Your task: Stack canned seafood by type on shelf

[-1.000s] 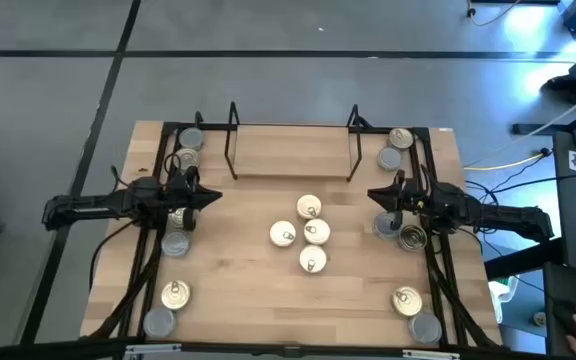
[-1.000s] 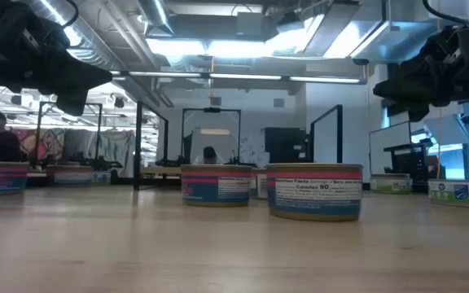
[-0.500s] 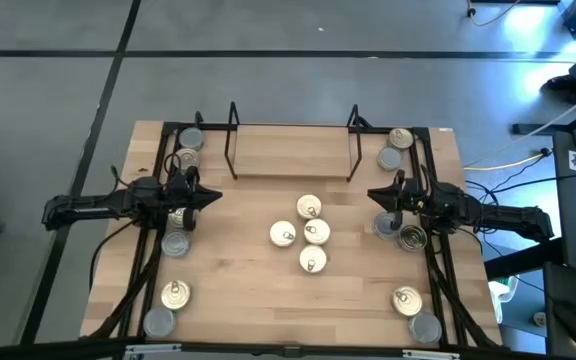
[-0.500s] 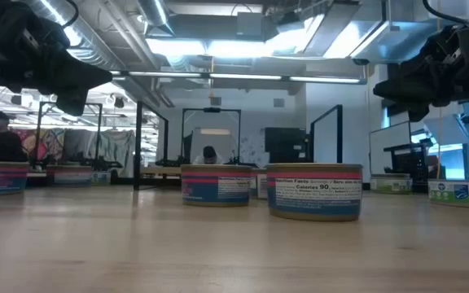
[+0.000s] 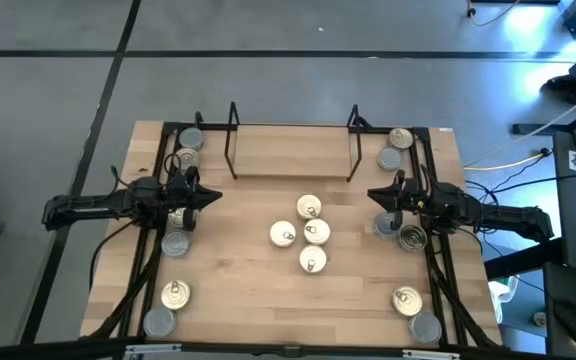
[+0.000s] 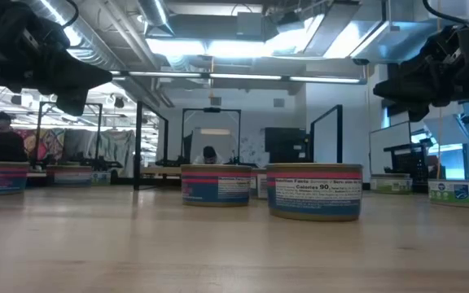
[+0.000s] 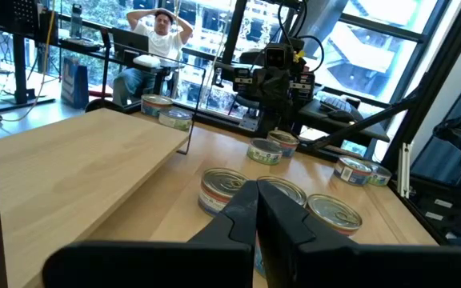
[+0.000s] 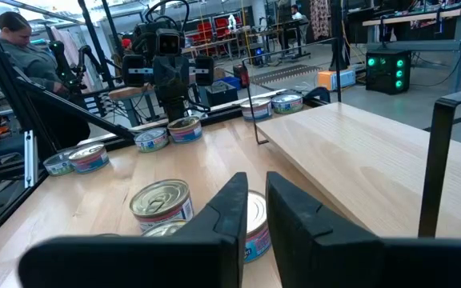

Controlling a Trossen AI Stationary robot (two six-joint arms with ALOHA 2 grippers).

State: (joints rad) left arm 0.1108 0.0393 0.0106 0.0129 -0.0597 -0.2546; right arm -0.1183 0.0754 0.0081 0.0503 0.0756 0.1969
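Gold-topped tins, 4 of them, sit between the 2 claws. Left gripper is squeezed shut, holding nothing. Right gripper is nearly shut, holding nothing too. Black wire shelf stands beyond both claws.

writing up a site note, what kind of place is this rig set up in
Most likely an open-plan robotics lab or workshop: exposed ceiling ducts, a person at a desk beside big windows, and another bench with electronics beyond the wooden table.

bright overhead lighting, window glare, near foreground blurred.
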